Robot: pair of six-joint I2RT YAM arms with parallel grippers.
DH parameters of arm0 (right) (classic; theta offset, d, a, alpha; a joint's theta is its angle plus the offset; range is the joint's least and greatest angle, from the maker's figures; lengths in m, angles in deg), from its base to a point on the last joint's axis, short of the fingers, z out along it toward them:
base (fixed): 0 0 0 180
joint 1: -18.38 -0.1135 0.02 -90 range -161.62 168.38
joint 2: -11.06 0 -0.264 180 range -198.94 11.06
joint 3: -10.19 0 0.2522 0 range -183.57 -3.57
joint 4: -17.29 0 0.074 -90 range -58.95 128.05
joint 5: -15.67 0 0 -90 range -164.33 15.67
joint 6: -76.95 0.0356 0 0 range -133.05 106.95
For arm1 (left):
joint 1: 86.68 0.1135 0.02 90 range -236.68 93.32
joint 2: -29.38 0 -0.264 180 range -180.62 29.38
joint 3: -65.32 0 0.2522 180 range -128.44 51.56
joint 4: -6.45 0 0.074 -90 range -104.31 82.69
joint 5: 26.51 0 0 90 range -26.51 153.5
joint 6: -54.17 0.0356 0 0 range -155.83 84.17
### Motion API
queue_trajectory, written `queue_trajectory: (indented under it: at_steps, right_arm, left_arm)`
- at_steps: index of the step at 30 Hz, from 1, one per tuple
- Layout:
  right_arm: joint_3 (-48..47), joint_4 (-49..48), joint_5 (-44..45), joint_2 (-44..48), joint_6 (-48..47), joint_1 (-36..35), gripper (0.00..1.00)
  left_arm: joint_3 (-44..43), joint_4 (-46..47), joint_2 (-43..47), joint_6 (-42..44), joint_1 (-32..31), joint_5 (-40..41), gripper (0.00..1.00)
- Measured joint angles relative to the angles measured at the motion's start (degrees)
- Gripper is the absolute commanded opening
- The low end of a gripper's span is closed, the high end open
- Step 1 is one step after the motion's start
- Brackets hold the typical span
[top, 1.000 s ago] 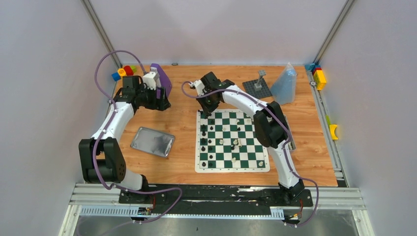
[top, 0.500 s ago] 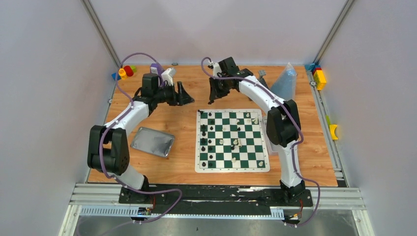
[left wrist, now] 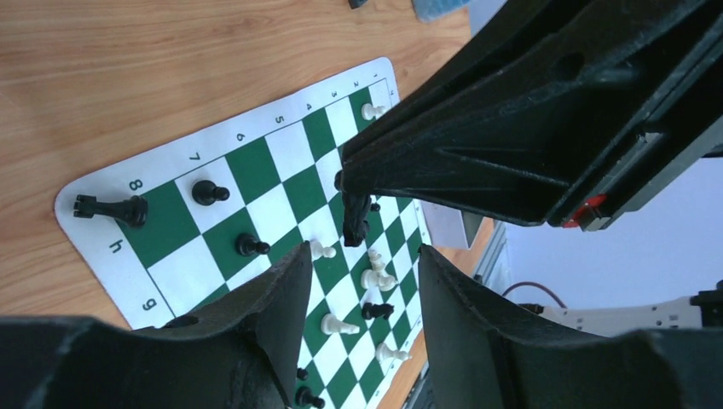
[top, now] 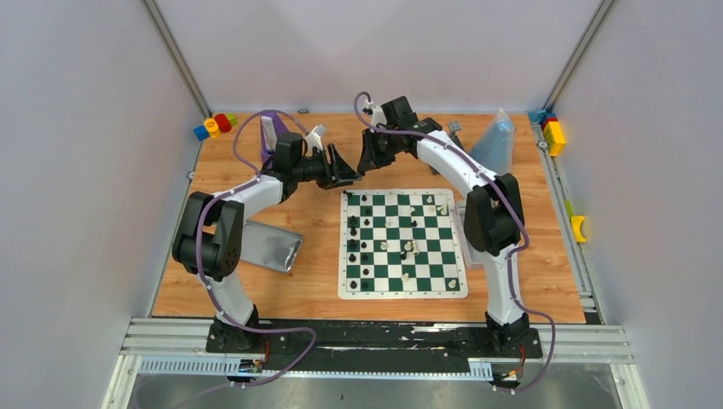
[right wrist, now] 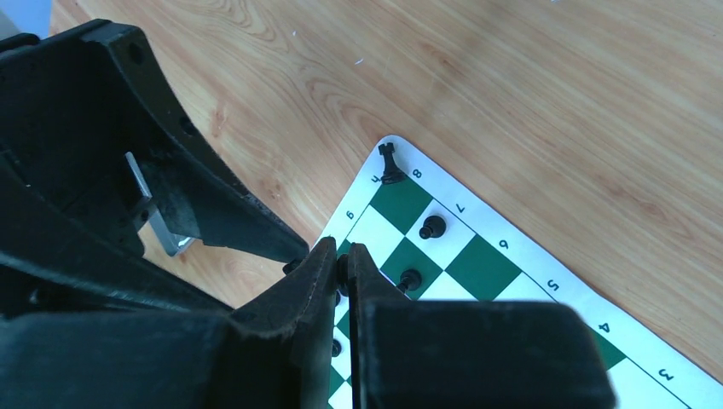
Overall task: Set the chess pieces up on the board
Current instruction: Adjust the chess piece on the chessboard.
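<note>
The green and white board lies right of centre with black and white chess pieces scattered on it. Behind its far left corner my right gripper hangs above the wood, shut on a small black chess piece that sticks out below its tips. My left gripper faces it from the left, open, and its fingertips lie just short of that piece with nothing between them. A black rook lies on its side at the corner square, with black pawns beside it.
A silver tin lies left of the board, partly behind the left arm. A grey studded plate and a clear bag sit at the back right. Coloured blocks are at the back left corner, more on the right rail.
The left arm has swung right across the table to meet the right gripper, its jaws narrowing. The right gripper rose from the board's far left corner to behind the board.
</note>
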Motion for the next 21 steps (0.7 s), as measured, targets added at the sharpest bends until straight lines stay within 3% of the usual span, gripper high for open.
queue_trajectory:
  at_steps: [21]
  right_arm:
    - [0.24, 0.00, -2.95, 0.00, 1.18, 0.37, 0.00]
  left_arm:
    - [-0.87, 4.94, -4.59, -8.41, -0.11, -0.87, 0.33]
